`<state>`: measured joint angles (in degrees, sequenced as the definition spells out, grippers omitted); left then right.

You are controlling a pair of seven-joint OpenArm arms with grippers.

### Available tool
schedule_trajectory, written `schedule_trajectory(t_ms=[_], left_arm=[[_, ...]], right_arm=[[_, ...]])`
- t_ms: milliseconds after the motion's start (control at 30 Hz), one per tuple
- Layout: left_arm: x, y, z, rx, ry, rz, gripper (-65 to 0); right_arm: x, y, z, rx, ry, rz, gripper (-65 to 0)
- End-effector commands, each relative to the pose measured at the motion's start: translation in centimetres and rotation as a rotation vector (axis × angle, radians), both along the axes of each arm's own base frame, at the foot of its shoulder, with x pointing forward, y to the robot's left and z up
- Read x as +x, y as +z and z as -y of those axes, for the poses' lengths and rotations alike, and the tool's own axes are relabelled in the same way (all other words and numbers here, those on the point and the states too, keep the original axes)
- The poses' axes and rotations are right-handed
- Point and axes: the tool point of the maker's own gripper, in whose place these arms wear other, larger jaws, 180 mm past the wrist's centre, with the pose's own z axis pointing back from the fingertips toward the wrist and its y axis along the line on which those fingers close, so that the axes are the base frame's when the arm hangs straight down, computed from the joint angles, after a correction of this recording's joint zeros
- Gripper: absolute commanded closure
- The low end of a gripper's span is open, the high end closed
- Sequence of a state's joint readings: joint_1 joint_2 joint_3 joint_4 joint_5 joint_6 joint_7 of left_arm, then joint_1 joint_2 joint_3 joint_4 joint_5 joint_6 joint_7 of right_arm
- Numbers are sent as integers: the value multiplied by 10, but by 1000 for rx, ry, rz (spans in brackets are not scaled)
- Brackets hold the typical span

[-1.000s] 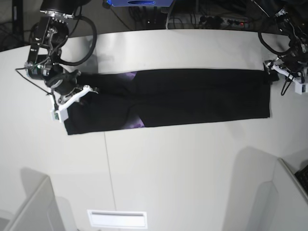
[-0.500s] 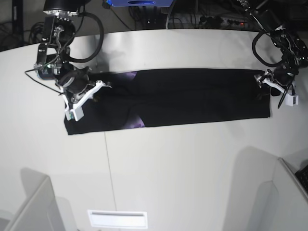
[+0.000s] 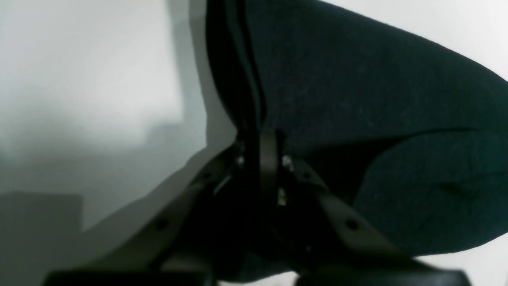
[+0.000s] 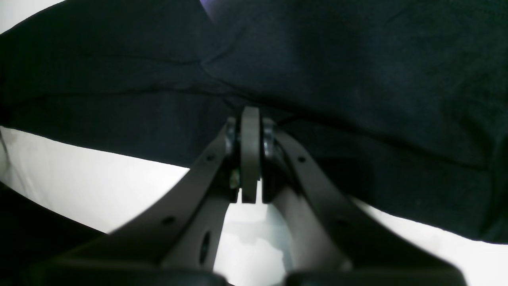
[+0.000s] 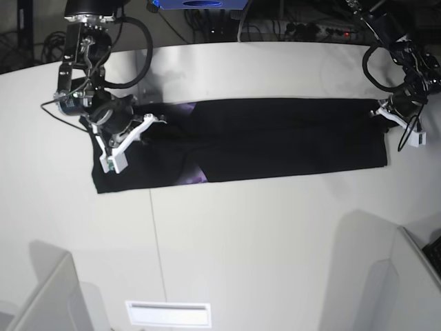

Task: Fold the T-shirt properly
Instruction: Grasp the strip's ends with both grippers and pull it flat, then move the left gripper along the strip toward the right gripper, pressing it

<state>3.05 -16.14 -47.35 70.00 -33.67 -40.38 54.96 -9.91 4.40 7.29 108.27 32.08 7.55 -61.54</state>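
Your right pincer is closed and empty above the shirt, whose print shows only as purple slivers near the left end. The shirt lies as a long band across the white table. Your left pincer is clamped on its right edge. Cables clutter the dark background.

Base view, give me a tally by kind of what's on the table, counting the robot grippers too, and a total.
T-shirt: 1
Grippers: 2, the left gripper and the right gripper, each at one end of the shirt
Table: 1
Total: 4
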Motion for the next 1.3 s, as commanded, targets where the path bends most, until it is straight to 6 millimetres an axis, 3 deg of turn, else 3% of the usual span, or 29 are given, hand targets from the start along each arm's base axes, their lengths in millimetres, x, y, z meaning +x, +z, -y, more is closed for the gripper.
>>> schedule_trajectory(t_ms=[0, 300, 467, 833, 1267], left_arm=[[-3, 5, -13, 44, -2, -26, 0], [9, 57, -31, 231, -49, 77, 0], [8, 84, -27, 373, -113, 93, 0], [16, 103, 51, 406, -286, 181, 0], [25, 89, 143, 316, -528, 210, 0]], right_arm=[[9, 11, 1, 5, -4, 48, 0], [8, 10, 2, 1, -5, 47, 0], [8, 10, 2, 1, -5, 45, 0], [8, 10, 1, 6, -5, 44, 0], [8, 9, 1, 6, -5, 42, 0]])
